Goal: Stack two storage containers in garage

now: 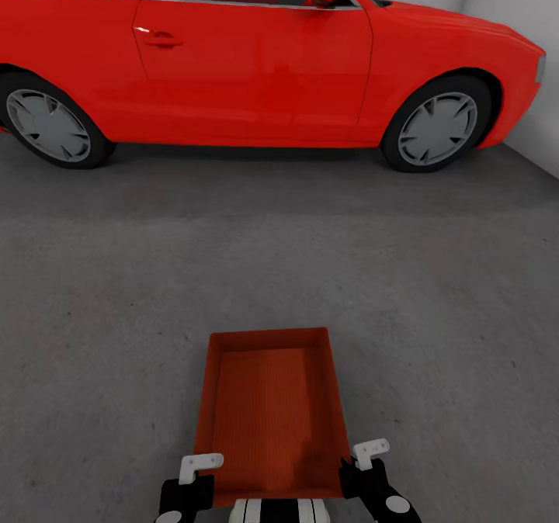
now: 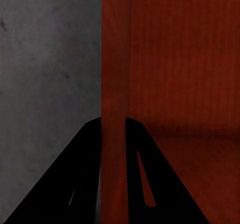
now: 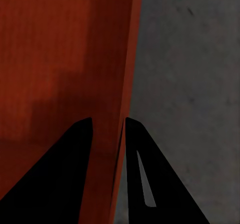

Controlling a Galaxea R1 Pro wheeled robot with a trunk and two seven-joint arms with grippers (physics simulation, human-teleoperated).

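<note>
An orange-red rectangular open-topped bin with thin walls and a finely ribbed base [image 1: 268, 418] sits low in the head view, directly in front of the robot, over the dark grey mottled concrete floor [image 1: 101, 290] of the garage; whether it rests on that floor or is held just above it cannot be told. The left gripper [image 1: 200, 467] is at the bin's near left corner and the right gripper [image 1: 365, 455] at its near right corner, each with a white L-shaped bracket showing beside the rim. In the left wrist view the left gripper [image 2: 114, 134] has its jaws nearly closed, pinching the bin's thin side wall [image 2: 114, 74], one black finger [image 2: 75, 184] outside over the concrete and the other inside the bin. In the right wrist view the right gripper [image 3: 107, 134] likewise has its jaws drawn in close on the opposite side wall [image 3: 112, 84], one finger [image 3: 150, 174] outside and one within. Well beyond the bin, a large glossy red car [image 1: 256, 50] stands side-on across the garage, with two grey-spoked wheels [image 1: 437, 129] on the floor and a plain white wall [image 1: 516, 11] past its front end.
</note>
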